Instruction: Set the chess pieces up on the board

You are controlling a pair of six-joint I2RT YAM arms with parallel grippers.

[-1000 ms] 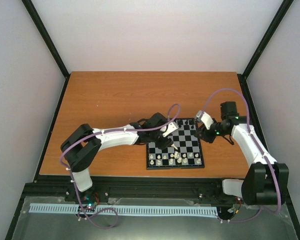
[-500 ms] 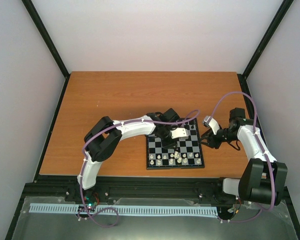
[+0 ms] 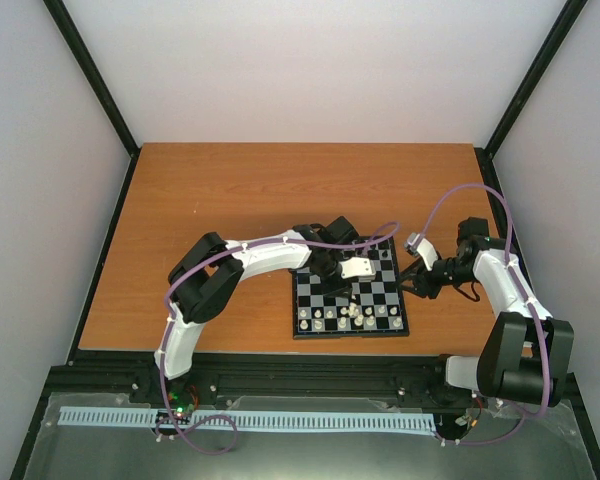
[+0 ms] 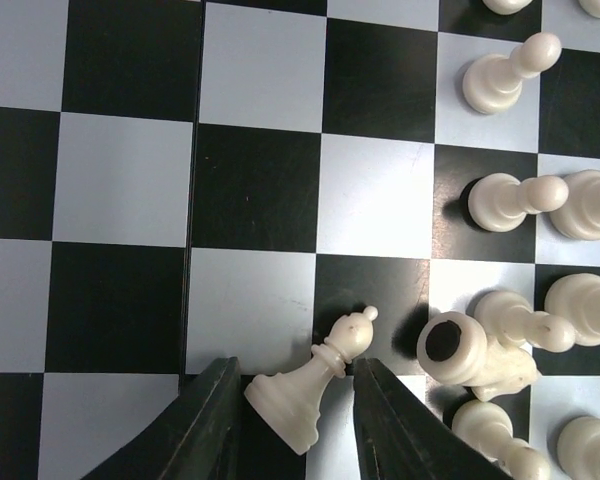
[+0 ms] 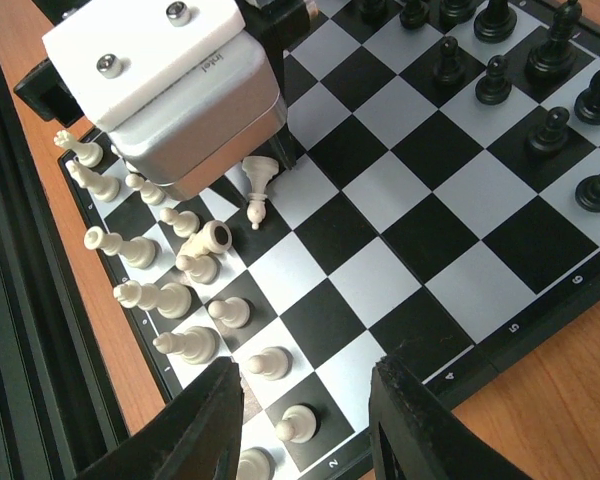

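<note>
The board [image 3: 380, 290] lies at the table's near middle. Cream-white chess pieces [image 3: 345, 318] crowd its near rows and black pieces [image 5: 500, 60] its far rows. My left gripper [image 3: 348, 285] hangs over the board's middle, closing on a white bishop [image 4: 320, 385] that lies between its fingers. In the right wrist view the bishop [image 5: 258, 190] lies on its side under that gripper [image 5: 265, 165], on the board. A white piece [image 4: 460, 350] lies toppled beside it, hollow base showing. My right gripper [image 5: 308, 370] is open and empty over the board's right edge [image 3: 412, 280].
The board rests on an orange-brown table [image 3: 230, 200] with black frame rails and pale walls around it. Purple cables [image 3: 460, 195] loop over both arms. The left arm's white wrist block [image 5: 170, 80] stands over the board's middle.
Over the last second the left arm turned its wrist and shifted it a little over the board's middle, and the right gripper moved only slightly. Both have barely moved since.
</note>
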